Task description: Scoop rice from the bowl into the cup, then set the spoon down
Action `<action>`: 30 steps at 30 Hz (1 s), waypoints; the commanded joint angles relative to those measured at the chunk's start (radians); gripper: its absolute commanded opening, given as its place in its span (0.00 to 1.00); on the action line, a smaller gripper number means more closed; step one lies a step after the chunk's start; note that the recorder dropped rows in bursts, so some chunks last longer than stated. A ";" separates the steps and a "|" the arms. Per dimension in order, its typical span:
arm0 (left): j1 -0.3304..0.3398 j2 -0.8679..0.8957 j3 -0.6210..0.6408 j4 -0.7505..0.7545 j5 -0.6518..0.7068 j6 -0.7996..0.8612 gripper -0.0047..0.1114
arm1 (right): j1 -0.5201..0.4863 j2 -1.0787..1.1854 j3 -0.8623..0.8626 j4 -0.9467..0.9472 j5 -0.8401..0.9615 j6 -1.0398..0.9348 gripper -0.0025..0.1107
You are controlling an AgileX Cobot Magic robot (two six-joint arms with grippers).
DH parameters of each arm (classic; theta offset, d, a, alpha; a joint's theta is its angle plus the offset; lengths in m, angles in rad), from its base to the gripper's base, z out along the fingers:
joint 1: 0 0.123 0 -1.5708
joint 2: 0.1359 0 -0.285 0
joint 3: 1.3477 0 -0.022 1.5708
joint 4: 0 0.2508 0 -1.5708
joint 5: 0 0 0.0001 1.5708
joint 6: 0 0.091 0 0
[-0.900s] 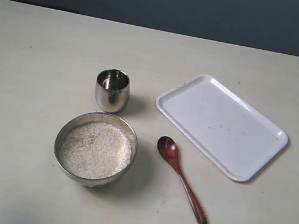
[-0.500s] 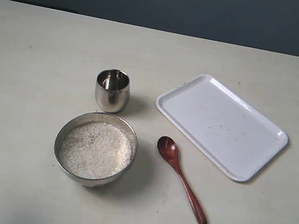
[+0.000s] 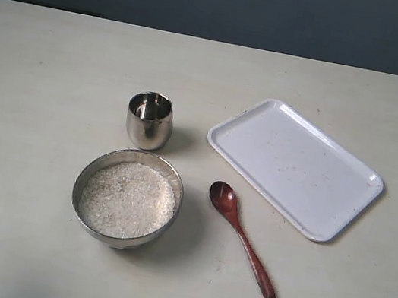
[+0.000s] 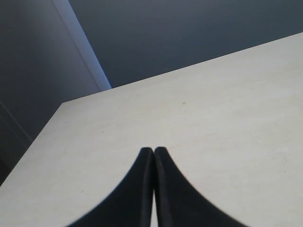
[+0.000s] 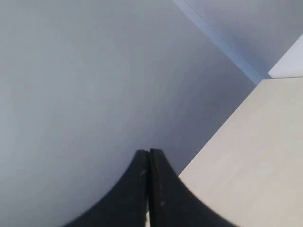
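Rice-scooping setup on a pale desk [image 3: 46, 53], nothing picked up yet.
A white tray [image 3: 296, 166] sits right. The steel bowl [image 3: 77, 188] of rice [image 3: 128, 200] stands near the cup [image 3: 148, 126], likely for a short carry. The wooden spoon [image 3: 246, 246] lies beside the bowl. The left end effector [image 4: 154, 156] and right end effector [image 5: 149, 156] are pinched closed, empty.

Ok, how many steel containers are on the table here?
2: the cup stands just beyond the bowl in the exterior view, both left of the white tray. Nothing seems hidden.
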 commanded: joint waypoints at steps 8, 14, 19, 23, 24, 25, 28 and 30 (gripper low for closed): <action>0.000 -0.005 -0.002 0.000 -0.010 -0.007 0.04 | 0.037 0.001 -0.060 -0.295 0.008 0.118 0.01; 0.000 -0.005 -0.002 0.000 -0.010 -0.007 0.04 | 0.190 0.213 -0.420 -1.173 0.147 0.607 0.01; 0.000 -0.005 -0.002 0.000 -0.010 -0.007 0.04 | 0.356 0.560 -0.685 -1.608 0.158 0.839 0.01; 0.000 -0.005 -0.002 0.000 -0.010 -0.007 0.04 | 0.451 0.845 -0.826 -1.790 0.164 0.917 0.01; 0.000 -0.005 -0.002 0.000 -0.010 -0.007 0.04 | 0.462 0.912 -0.852 -1.823 0.176 0.917 0.01; 0.000 -0.005 -0.002 0.000 -0.010 -0.007 0.04 | 0.471 0.974 -0.889 -1.852 0.217 0.917 0.01; 0.000 -0.005 -0.002 0.000 -0.010 -0.007 0.04 | 0.477 1.125 -1.013 -1.866 0.470 0.870 0.01; 0.000 -0.005 -0.002 0.000 -0.010 -0.007 0.04 | 0.475 1.208 -1.103 -1.807 0.718 0.751 0.01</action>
